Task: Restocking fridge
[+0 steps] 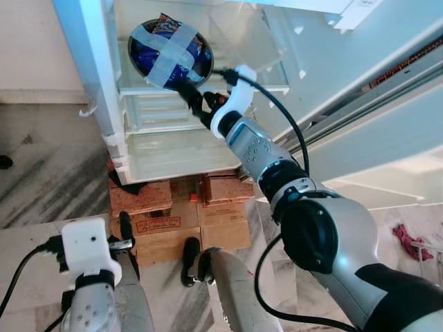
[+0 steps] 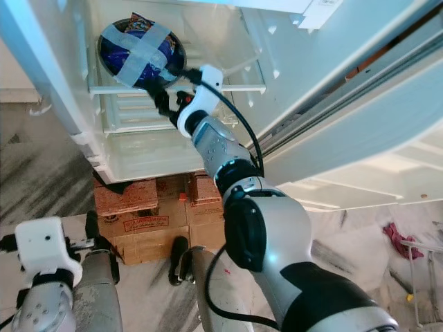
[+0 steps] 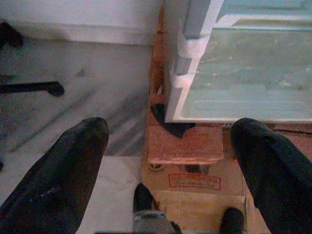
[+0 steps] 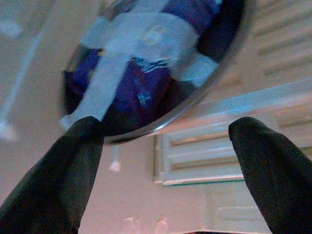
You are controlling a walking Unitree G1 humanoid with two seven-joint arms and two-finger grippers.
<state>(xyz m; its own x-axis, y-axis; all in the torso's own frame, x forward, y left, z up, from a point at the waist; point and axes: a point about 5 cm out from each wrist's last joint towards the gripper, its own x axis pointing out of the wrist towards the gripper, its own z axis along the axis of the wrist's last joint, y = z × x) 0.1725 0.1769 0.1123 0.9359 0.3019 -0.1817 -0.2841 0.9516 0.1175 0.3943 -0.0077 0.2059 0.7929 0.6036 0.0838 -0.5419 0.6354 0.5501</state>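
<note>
Low on the left, the left gripper (image 3: pixel 168 161) hangs idle with its fingers spread wide over the cardboard boxes (image 1: pixel 181 225) under the fridge (image 1: pixel 93 83). Further right, the bowl (image 1: pixel 169 51), taped across a blue packet, sits tilted at the front edge of a glass shelf (image 1: pixel 273 76). The right gripper (image 4: pixel 165 161) stands just below its rim, fingers wide apart, gripping nothing. I'd nudge the bowl deeper and level it before backing away, or it may tip out.
</note>
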